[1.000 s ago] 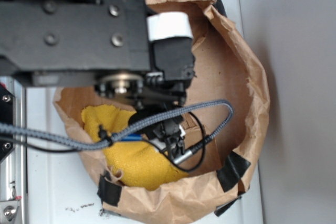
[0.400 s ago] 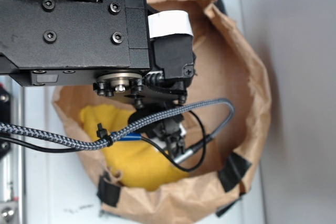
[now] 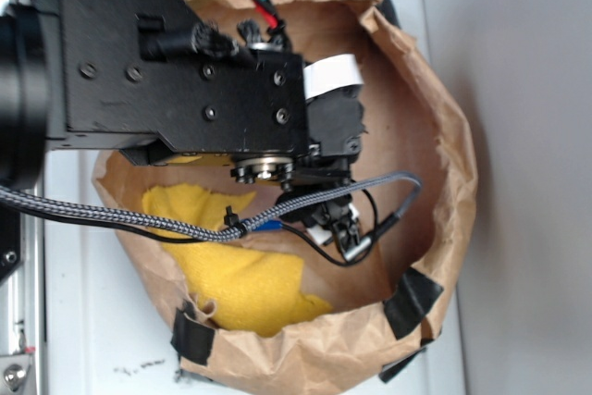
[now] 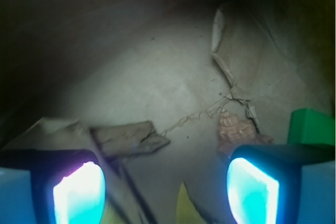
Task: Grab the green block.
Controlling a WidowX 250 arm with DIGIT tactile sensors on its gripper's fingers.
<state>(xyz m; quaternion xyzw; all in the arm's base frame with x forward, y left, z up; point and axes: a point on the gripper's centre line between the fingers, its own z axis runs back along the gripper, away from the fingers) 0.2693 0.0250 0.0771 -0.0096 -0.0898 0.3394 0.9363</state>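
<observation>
exterior: the gripper (image 3: 338, 228) hangs inside the crumpled brown paper bag (image 3: 444, 136), beside the nubby yellow cloth (image 3: 250, 279) (jaw spacing hidden here). wrist: fingers spread wide and empty; the smooth green block (image 4: 312, 127) lies just right of the right finger (image 4: 252, 187), not touching the ridged orange seashell (image 4: 236, 129).

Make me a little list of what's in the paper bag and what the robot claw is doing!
container: brown paper bag, open at the top
green block: at the right edge of the wrist view, outside the right fingertip, not between the fingers
orange seashell: on the bag floor, just left of the green block
yellow cloth: crumpled on the bag floor
gripper: open, holding nothing, down inside the bag
grabbed yet: no
</observation>
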